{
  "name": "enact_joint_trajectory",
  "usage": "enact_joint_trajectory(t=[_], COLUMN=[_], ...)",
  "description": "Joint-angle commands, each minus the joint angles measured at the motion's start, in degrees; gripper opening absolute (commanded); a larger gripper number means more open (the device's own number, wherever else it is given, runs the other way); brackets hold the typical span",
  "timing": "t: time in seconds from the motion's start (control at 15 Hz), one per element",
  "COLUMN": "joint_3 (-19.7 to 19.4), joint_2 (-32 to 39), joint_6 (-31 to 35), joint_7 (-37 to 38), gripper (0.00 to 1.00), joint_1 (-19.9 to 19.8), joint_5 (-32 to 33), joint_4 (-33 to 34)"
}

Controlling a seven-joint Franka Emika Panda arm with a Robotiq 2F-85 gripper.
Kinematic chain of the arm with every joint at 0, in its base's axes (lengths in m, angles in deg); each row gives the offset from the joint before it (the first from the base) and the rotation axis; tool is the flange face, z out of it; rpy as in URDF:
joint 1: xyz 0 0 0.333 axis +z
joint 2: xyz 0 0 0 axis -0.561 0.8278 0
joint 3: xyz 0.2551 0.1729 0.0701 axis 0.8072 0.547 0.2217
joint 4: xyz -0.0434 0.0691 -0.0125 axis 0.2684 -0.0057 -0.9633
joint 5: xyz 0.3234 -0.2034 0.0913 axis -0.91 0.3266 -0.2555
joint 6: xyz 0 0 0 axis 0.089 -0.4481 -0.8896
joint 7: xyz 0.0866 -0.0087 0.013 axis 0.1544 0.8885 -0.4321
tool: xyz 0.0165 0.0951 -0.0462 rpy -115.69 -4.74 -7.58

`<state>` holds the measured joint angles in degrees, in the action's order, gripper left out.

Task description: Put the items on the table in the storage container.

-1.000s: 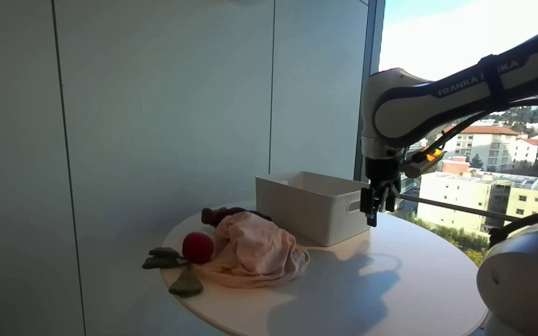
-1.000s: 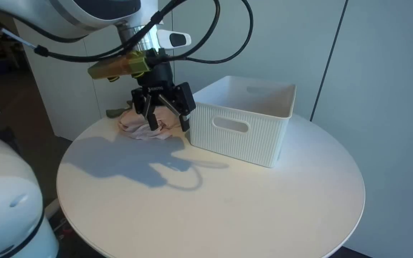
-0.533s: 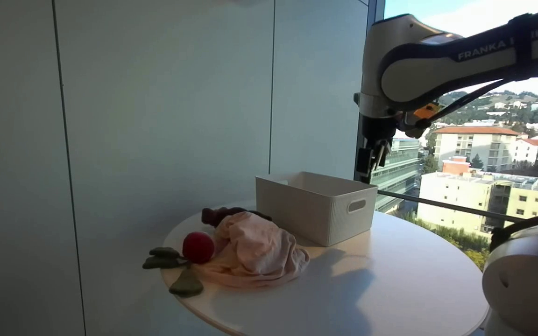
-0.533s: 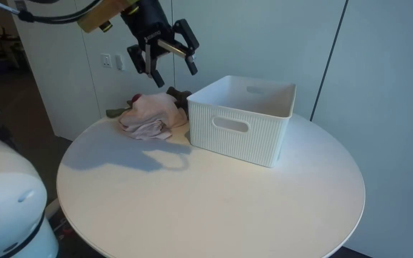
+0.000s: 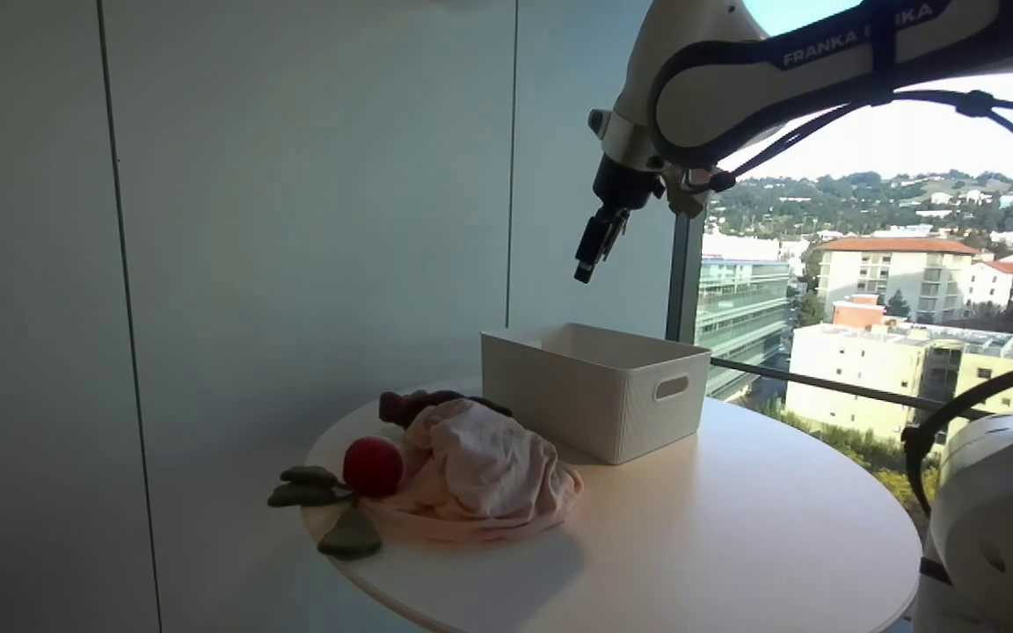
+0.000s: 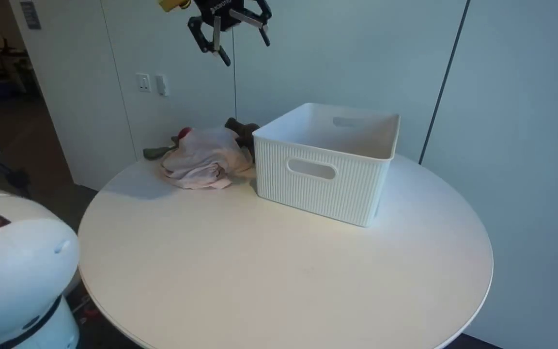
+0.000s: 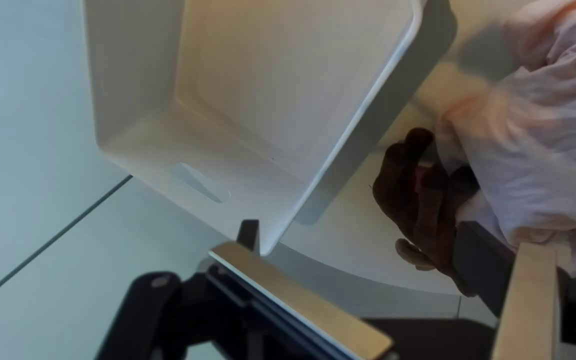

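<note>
The storage container is a pale ribbed box (image 5: 550, 400) with handle holes; it also shows in an exterior view (image 6: 342, 194) and, with its inside bare, in the wrist view (image 7: 133, 75). Beside it lies a crumpled pink cloth (image 5: 489, 466), (image 6: 206, 157), (image 7: 558, 130). A dark brown toy-like item (image 5: 414, 407), (image 6: 242, 132), (image 7: 413, 200) lies between cloth and box, partly hidden by the cloth. A red ball (image 5: 373, 467), (image 6: 184, 132) with green leaf-like pieces (image 5: 351, 534) sits at the table edge. My gripper (image 5: 583, 274), (image 6: 246, 52), (image 7: 365, 251) is open and empty, high above the table.
The round white table (image 5: 735, 519), (image 6: 298, 271) carries everything. A pale panelled wall (image 5: 313, 220) stands close behind it. A window lies beyond the box in an exterior view. Some green pieces (image 5: 306, 488) overhang the table edge.
My gripper has risen from low beside the box's handle end to well above it, and shifted toward the wall, tilting. It stays open. The box and items have not moved.
</note>
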<state>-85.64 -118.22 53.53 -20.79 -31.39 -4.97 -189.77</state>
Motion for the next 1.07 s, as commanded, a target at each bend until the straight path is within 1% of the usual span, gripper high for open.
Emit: enact_joint_trajectory(t=[0.0,0.07,0.27,0.4,0.53,0.67,0.87,1.0], joint_3=[-3.76,-3.94,-3.66,-2.89,-0.79,0.05,0.91,2.23], joint_2=[14.12,17.14,24.64,29.47,34.21,38.39,44.44,48.71], joint_6=[5.04,4.97,1.02,-2.02,-5.79,-8.50,-11.05,-12.18], joint_7=[-7.45,-9.68,-17.36,-21.76,-20.33,-18.92,-19.79,-20.41], gripper=[1.00,1.00,1.00,1.00,1.00,1.00,1.00,1.00], joint_1=[5.83,7.44,10.98,11.50,9.02,6.74,3.86,2.36], joint_5=[-9.27,-12.58,-22.49,-28.09,-27.69,-26.38,-28.37,-30.06], joint_4=[8.14,9.61,15.34,18.94,22.04,23.81,26.01,28.13])
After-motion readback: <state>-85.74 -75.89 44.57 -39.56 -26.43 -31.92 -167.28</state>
